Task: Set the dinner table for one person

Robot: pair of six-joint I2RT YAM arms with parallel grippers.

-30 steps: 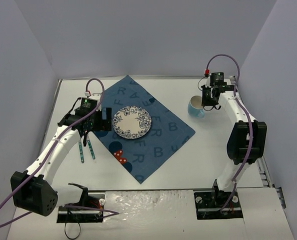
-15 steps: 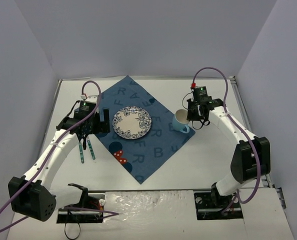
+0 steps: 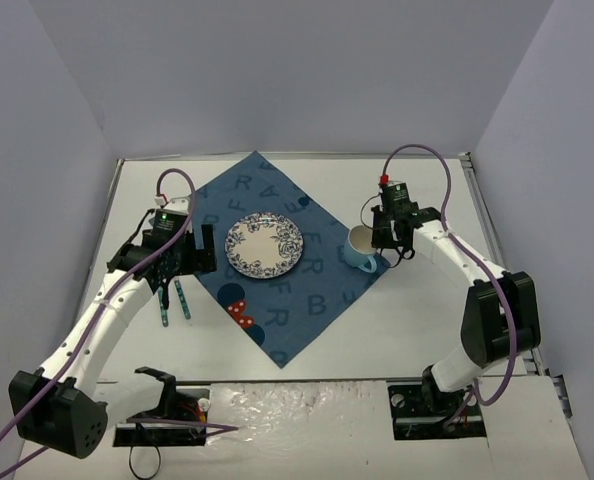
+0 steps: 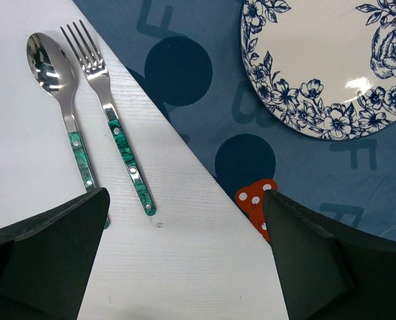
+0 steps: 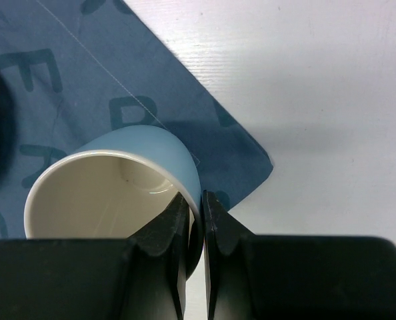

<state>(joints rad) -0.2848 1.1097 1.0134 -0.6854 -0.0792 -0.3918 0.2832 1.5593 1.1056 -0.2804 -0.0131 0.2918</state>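
Beneath both arms, a large white worktop (image 3: 397, 310) is stretching across the whole scene, with each claw hanging over it. A dark blue cloth (image 3: 317, 290) is lying on it, turned like a diamond. A white plate (image 3: 264, 243) with a blue flower border is sitting on the cloth.

On the left side, the left claw (image 4: 186, 200) is hovering above the cloth's left edge with its fingers spread wide, holding nothing and touching nothing. Below it, a fork (image 4: 111, 120) and a spoon (image 4: 48, 63) with green handles are lying side by side on the bare worktop, just left of the cloth.

On the right side, the right claw (image 5: 197, 203) is hanging over the cloth's right corner. Its fingers are standing nearly together, pinching the wall of a light blue cup (image 5: 128, 150) at the rim, one finger inside and one outside. Whether the cup is touching the cloth cannot be told.

Large darker blue capital letters are showing on the cloth, among them F, R, B, A and E. A red patch with white dots is showing near the cloth's lower left edge.
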